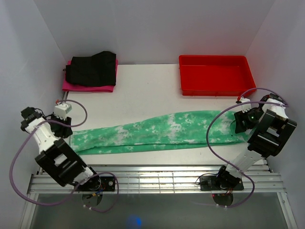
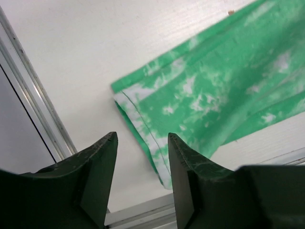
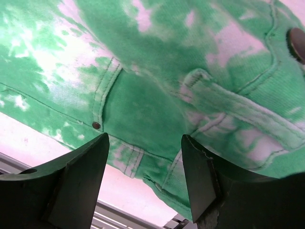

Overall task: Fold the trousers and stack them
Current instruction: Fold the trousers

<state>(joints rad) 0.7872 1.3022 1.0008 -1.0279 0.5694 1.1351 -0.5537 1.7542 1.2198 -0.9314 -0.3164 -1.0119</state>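
Note:
The green tie-dye trousers (image 1: 157, 132) lie flat across the table, folded lengthwise with one leg over the other, hems at the left and waist at the right. My left gripper (image 1: 64, 130) is open and empty just left of the hem end; its wrist view shows the hem (image 2: 143, 124) ahead of the open jaws. My right gripper (image 1: 239, 128) is open and hovers over the waist end; its wrist view shows the waistband, pocket rivet and belt loop (image 3: 157, 109) below the fingers.
A red tray (image 1: 214, 74) stands at the back right. A black garment (image 1: 91, 68) lies folded on a pink one (image 1: 88, 87) at the back left. A slatted metal rail (image 1: 152, 179) runs along the table's near edge.

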